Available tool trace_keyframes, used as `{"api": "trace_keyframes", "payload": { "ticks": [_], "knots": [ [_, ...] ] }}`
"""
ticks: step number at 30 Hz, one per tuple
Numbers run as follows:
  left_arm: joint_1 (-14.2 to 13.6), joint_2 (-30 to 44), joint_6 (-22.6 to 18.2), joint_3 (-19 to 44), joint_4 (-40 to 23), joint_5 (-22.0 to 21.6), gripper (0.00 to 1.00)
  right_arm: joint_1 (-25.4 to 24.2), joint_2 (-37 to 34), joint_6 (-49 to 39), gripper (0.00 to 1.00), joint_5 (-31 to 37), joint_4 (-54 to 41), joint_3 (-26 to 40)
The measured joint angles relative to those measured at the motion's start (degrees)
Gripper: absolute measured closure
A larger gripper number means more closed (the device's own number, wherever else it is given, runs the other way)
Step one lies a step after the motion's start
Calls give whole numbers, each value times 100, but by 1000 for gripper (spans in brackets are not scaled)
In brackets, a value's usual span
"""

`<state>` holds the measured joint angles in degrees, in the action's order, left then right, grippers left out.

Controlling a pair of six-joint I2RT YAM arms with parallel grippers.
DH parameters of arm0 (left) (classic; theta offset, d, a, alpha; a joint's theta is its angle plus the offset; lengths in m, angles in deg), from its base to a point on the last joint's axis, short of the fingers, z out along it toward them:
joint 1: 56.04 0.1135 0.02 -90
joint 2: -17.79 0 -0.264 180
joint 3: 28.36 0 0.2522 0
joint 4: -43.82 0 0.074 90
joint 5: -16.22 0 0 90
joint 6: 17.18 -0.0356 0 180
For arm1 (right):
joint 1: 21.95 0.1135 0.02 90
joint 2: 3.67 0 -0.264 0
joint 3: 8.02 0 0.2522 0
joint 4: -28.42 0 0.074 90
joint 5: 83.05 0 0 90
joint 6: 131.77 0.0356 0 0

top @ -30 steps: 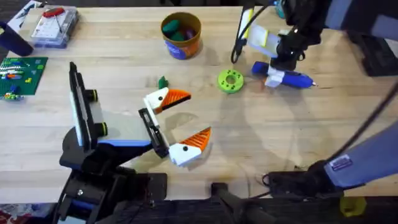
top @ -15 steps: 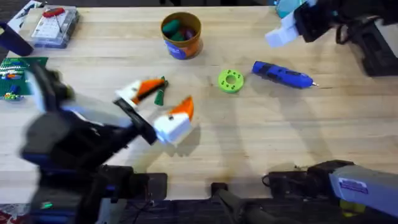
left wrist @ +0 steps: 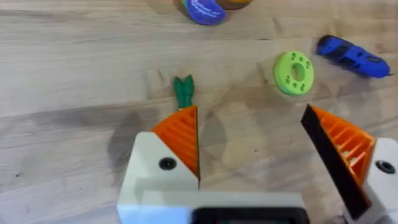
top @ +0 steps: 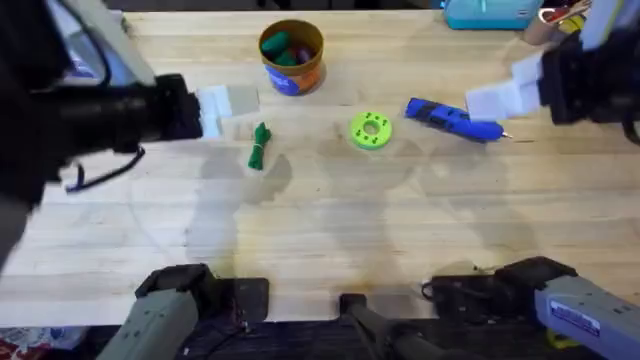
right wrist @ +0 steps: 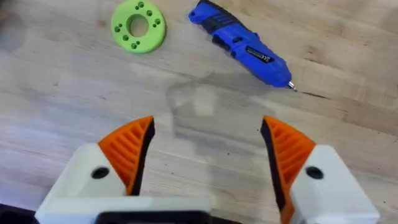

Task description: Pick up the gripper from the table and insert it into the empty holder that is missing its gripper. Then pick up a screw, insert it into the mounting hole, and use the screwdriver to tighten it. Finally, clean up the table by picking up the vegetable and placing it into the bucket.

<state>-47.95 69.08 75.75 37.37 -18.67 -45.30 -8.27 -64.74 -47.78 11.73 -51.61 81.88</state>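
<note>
Both grippers were wide open and held nothing. In the left wrist view, the left gripper (left wrist: 252,146) had its two white fingers (left wrist: 163,168) with orange ribbed pads spread far apart over the wooden table (left wrist: 74,68). The little dark green vegetable (left wrist: 183,91) lay flat on the wood just past the tip of one orange pad, close to it, but I could not tell if they touched. From above, the left arm (top: 90,110) looked big, dark and blurry, and it reached in from the left toward the vegetable (top: 260,146). The orange bucket (top: 291,56) with a blue label stood upright behind the vegetable, a bit to the right, with dark green and red things inside it. The bright green disc (top: 371,130) with holes lay flat to the right of the vegetable, well apart from it. The blue screwdriver (top: 452,119) lay on its side farther right, just past the disc, with its thin metal tip pointing away from the disc. In the right wrist view, the right gripper (right wrist: 208,146) hung open over bare wood, with the screwdriver (right wrist: 241,45) and the disc (right wrist: 138,25) out ahead of its pads, not touching them. From above, the right gripper (top: 505,92) showed blurry beside the screwdriver.
</note>
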Motion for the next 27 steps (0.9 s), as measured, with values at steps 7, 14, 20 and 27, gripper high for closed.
{"api": "trace_keyframes", "payload": {
  "ticks": [7,14,20,27],
  "knots": [
    [5,1332,-416,327,-217,-184,14,2,-18,469,5,-8,-583,0],
    [5,1537,-454,327,-239,-213,14,4,-16,515,5,-11,-578,0],
    [5,1537,-454,327,-239,-213,14,4,-16,515,5,-11,-578,0],
    [5,1537,-454,327,-239,-213,14,4,-16,515,5,-11,-578,0]
  ]
}}
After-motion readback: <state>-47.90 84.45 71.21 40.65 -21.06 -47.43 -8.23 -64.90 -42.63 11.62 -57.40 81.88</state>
